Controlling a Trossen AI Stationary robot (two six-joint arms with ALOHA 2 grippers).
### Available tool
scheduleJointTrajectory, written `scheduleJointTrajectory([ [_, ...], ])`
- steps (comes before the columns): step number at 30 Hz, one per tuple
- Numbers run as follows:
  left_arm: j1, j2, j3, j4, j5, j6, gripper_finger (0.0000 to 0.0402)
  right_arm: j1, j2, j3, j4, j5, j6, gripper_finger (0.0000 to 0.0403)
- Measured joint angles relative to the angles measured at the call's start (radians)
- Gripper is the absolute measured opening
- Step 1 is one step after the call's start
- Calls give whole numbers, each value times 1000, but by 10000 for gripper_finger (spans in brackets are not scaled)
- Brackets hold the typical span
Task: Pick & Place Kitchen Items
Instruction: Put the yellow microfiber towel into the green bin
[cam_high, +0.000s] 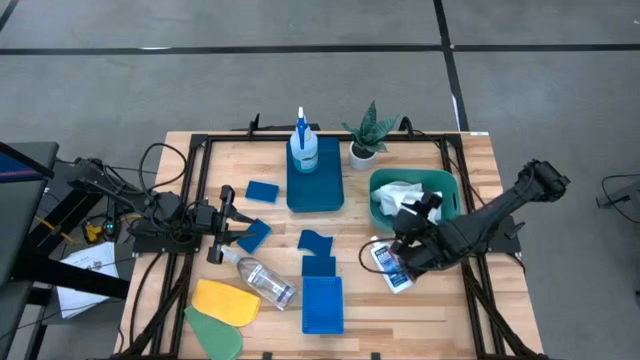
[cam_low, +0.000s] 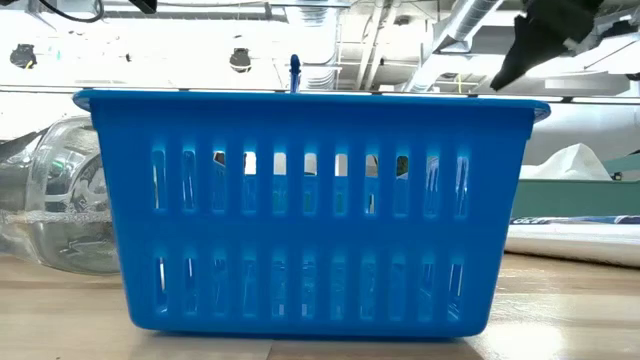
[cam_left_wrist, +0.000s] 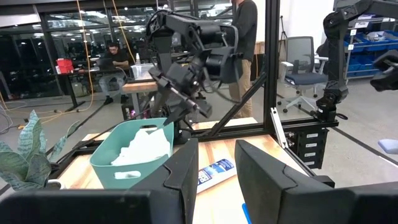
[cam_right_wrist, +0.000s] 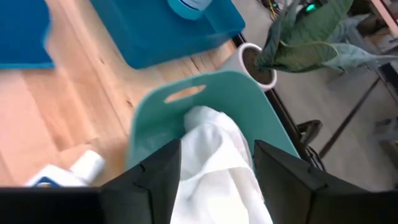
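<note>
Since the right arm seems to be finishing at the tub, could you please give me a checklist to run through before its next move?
1. White cloth inside the teal tub: ok.
2. Right pincer open, cloth showing between its fingers: ok; whether it has let go, cannot tell.
3. White blue-labelled bottle lying on the table beside the tub, reachable: ok.
4. Potted plant standing behind the tub, apart from the arm: ok.
5. Left pincer empty, waiting on its own side: ok.
6. Clear bottle, yellow cloth and green cloth not yet placed: not ok.

Potted green plant (cam_high: 365, 135) at far edge, teal tub (cam_high: 448, 187) right, blue tray (cam_high: 324, 190) far centre, blue basket (cam_high: 322, 304) near centre, wooden table (cam_high: 470, 305)
</note>
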Motion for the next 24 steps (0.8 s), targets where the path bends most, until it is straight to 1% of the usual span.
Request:
scheduleJointTrajectory([
  [8, 0, 0, 0, 0, 0, 0, 102, 48, 0, 8, 1, -5, -11, 180],
  [11, 0, 0, 0, 0, 0, 0, 102, 57, 0, 8, 15, -12, -51, 181],
  [15, 0, 0, 0, 0, 0, 0, 102, 65, 0, 8, 83, -37, -134, 180],
  [19, 0, 0, 0, 0, 0, 0, 102, 73, 0, 8, 134, -37, -203, 180],
  [24, 0, 0, 0, 0, 0, -5, 102, 73, 0, 8, 154, -35, -227, 176],
])
